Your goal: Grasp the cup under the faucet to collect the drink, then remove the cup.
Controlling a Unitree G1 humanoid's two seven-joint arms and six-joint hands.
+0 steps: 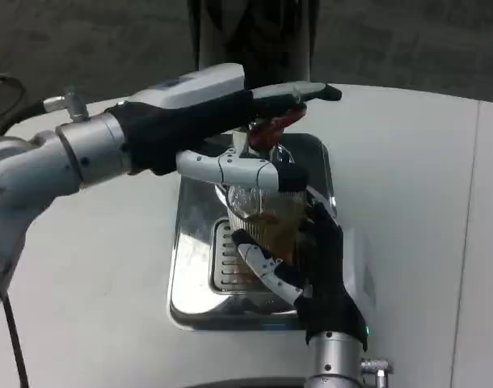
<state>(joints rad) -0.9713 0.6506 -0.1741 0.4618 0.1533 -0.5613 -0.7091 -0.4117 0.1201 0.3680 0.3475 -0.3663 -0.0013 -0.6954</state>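
Note:
A clear plastic cup (263, 212) with brown drink in its lower part stands over the steel drip tray (194, 267), just below the red faucet lever (272, 129). My right hand (307, 263) comes up from the bottom edge and grips the cup, fingers wrapped around its near and right sides. My left hand (230, 117) reaches in from the left; its upper fingers press on the red lever and a lower finger lies across the cup's rim. The cup's base is hidden behind my right hand.
The dark dispenser column (254, 36) rises at the back behind the tray. White table (408, 178) spreads to both sides of the tray. A black cable (4, 89) loops at the far left.

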